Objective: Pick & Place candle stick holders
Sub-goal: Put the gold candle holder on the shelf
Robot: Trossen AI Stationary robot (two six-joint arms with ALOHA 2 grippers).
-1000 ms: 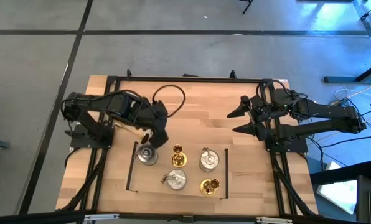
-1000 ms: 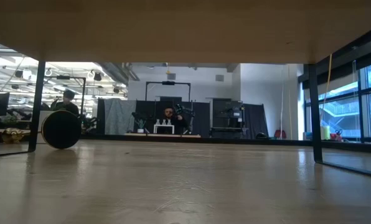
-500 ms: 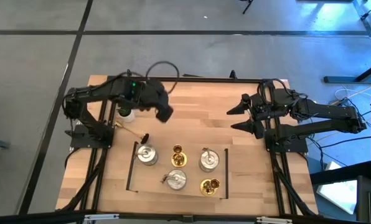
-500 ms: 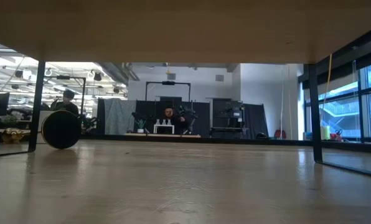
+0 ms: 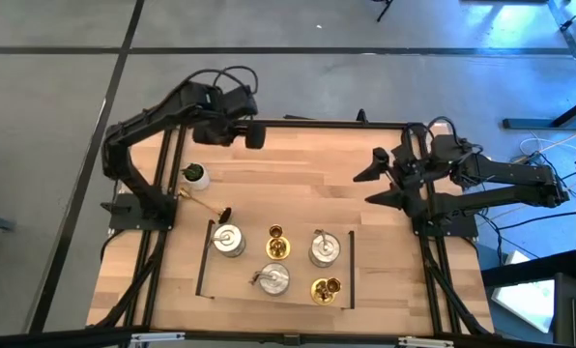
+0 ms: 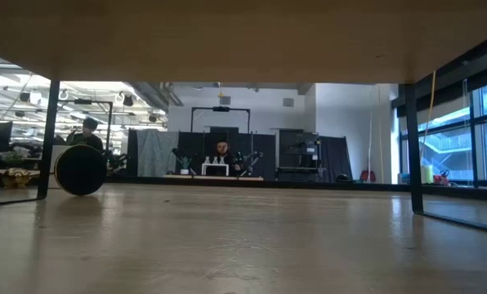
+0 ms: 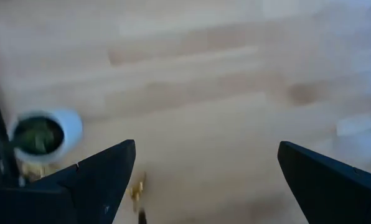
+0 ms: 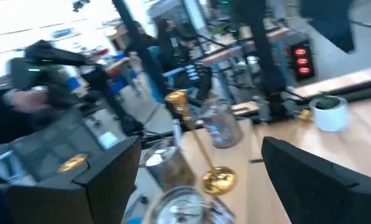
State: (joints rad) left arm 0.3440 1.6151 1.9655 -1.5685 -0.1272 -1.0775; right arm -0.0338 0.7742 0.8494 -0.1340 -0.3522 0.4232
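Both claws stand wide open and hold nothing. From above, the left gripper [image 5: 253, 134] hangs raised over the far left edge of the wooden table [image 5: 307, 164], while the right gripper [image 5: 377, 179] waits over the right side, its fingers pointing inward. Five objects sit grouped near the front edge between two dark strips: three squat silver canisters and two gold candle stick holders. A third gold holder [image 5: 203, 206] lies on its side just left of the group, near a small white pot [image 5: 196, 176] with a green plant.

From table height, neither claw nor any holder shows; only the room beyond, with a seated person [image 6: 221, 155] far off.

Left wrist view: open fingers [image 7: 101, 180] frame bare wood and the white pot.

Right wrist view: spread fingers [image 8: 316, 180] frame blurred silver canisters, gold holders and the white pot.
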